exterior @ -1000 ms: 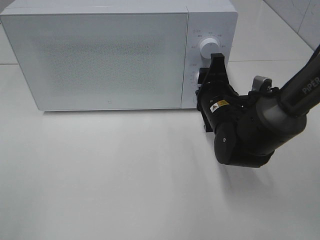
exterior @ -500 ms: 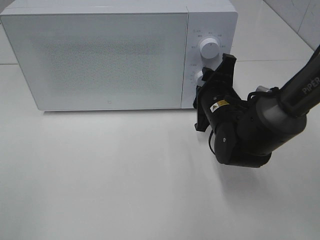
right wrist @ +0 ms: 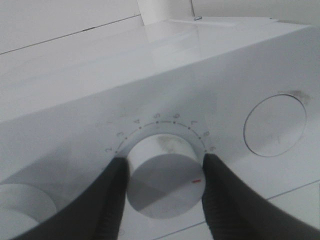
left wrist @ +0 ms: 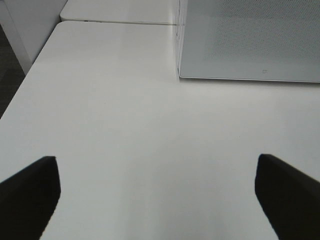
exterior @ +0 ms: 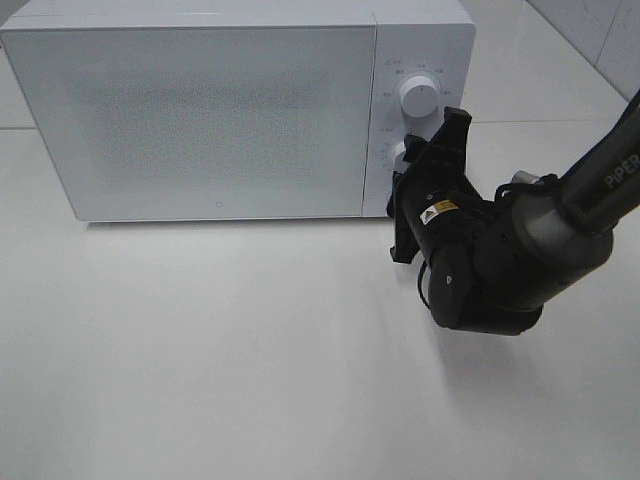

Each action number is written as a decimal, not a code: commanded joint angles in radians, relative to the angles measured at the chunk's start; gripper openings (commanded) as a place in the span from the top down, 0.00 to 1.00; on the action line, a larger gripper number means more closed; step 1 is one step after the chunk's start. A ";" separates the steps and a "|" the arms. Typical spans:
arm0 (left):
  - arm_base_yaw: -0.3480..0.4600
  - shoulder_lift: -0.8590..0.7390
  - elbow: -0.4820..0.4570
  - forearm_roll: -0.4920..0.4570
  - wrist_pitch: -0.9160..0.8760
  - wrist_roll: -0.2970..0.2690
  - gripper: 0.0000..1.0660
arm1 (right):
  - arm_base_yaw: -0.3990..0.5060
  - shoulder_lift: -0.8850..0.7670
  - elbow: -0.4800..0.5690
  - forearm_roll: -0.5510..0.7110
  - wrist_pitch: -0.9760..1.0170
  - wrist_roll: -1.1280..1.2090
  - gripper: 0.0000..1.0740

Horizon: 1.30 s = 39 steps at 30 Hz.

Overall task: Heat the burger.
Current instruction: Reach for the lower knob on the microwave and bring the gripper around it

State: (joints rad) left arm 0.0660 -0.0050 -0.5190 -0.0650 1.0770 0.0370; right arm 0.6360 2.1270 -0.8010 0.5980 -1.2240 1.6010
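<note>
Now clamping lower knob (right wrist: 159, 167) with right claw (right wrist: 164, 174); left claw (left wrist: 157, 189) wide open over table (left wrist: 125, 115). Turn slowly, square-on, watching red mark (right wrist: 196, 181).

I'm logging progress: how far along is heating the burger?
Done: microwave door is shut; the burger is out of sight, presumably inside. In hand: right gripper grips the lower dial, while the left gripper hangs open over the table. Remaining: set the time, let it heat.
</note>
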 commanded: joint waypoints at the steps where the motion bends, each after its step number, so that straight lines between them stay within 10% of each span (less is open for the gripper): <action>1: 0.002 -0.006 0.003 -0.006 -0.009 0.001 0.08 | 0.008 -0.006 -0.025 -0.111 -0.203 -0.036 0.99; 39: 0.002 -0.006 0.003 -0.006 -0.009 0.001 0.08 | 0.009 -0.007 -0.009 0.056 -0.077 -0.173 0.35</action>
State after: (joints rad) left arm 0.0660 -0.0050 -0.5190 -0.0650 1.0770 0.0370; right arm 0.6510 2.1270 -0.8040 0.6710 -1.2120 1.4430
